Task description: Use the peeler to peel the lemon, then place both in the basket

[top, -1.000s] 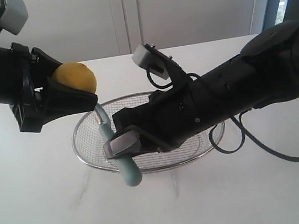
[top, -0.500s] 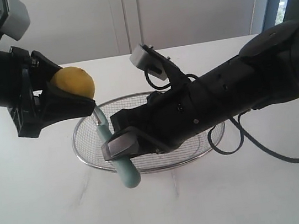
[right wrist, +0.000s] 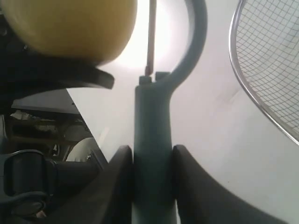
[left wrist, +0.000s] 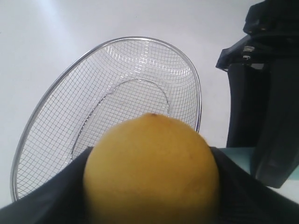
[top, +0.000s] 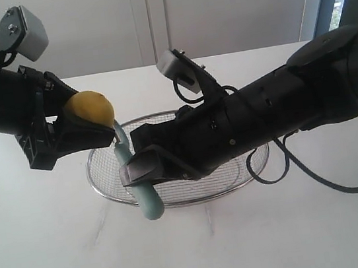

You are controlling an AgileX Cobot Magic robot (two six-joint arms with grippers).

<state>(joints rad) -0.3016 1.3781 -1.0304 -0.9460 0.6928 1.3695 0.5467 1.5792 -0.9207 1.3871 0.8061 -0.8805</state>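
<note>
Yellow lemon, pinched in the left end effector, hangs above the basket rim. Beside it the right end effector pinches the peeler, long axis near upright, upper end just under the lemon; contact unclear.

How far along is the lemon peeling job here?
Done: left claw holds the lemon, right claw grips the peeler. In hand: the blade head is up beside the lemon; contact unclear. Left: the skin shown looks whole, so peeling, then both into the wire basket.
</note>
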